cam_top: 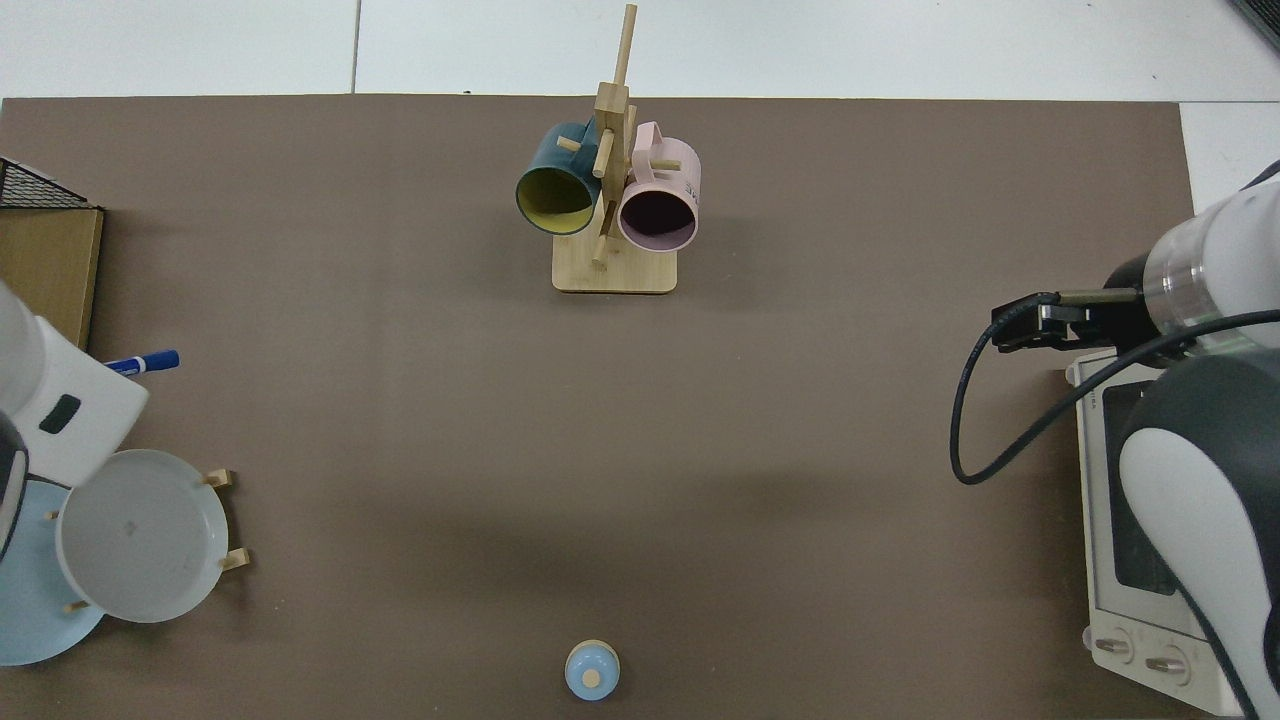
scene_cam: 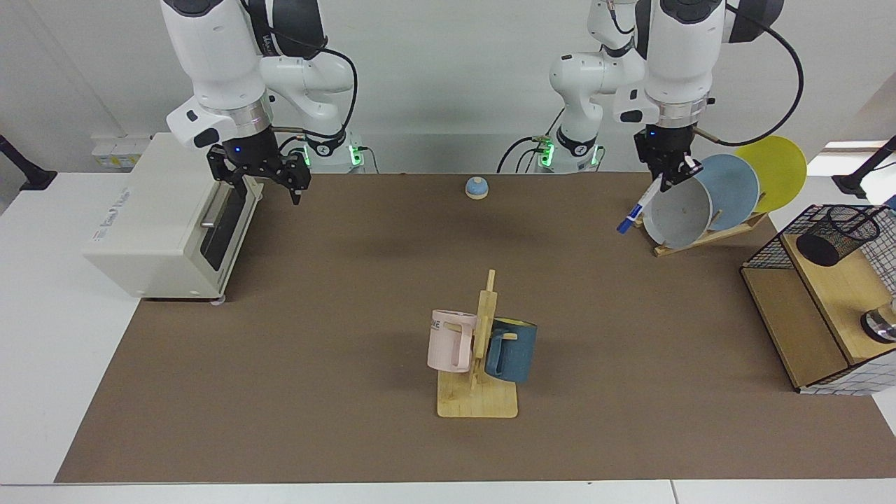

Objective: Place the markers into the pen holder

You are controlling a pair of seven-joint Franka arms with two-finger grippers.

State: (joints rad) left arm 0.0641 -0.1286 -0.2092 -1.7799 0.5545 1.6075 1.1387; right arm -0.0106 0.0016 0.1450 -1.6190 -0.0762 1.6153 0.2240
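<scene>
I have the left gripper [scene_cam: 668,175] at the upper right of the facing view, jaws clamped on the slim white marker with the dark blue cap [scene_cam: 635,210], which hangs tilted, cap down, in front of the grey plate [scene_cam: 675,210] on the wooden rack. The small black wire-mesh pen holder [scene_cam: 836,234] sits well apart at the far right, on a wooden shelf. I judge I must carry clear of the plates, then stand the marker upright over the rim. The right gripper [scene_cam: 269,183] waits by the white oven [scene_cam: 164,217], jaws spread.
</scene>
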